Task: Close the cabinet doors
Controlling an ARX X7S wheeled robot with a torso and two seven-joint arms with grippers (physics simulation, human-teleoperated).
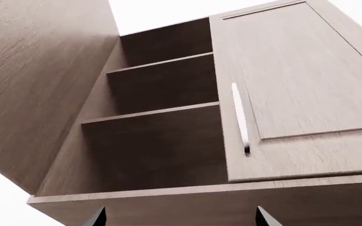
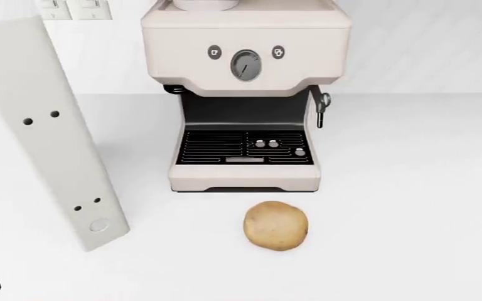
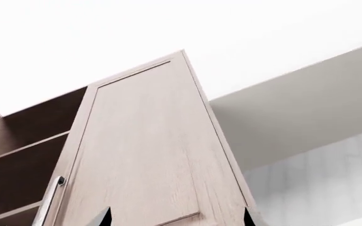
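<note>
Cabinet doors number two on the wall cabinet (image 1: 168, 197): the open door (image 1: 36, 89) is swung wide out at one side, and the closed door (image 1: 300, 89) lies flat against the carcass with one pale bar handle (image 1: 240, 117) near its inner edge. Between them two shelves (image 1: 156, 110) show inside the bare opening. From the head view, the open door's off-white edge (image 2: 48, 132) hangs above the white tabletop (image 2: 408, 207), left of one coffee machine (image 2: 245, 94), with two pairs of small dark holes and one round mark. One potato (image 2: 275, 225) lies in front of the machine. Of each end effector only two dark finger tips (image 1: 99, 219) (image 3: 102, 217) show, spread apart, gripping nothing
</note>
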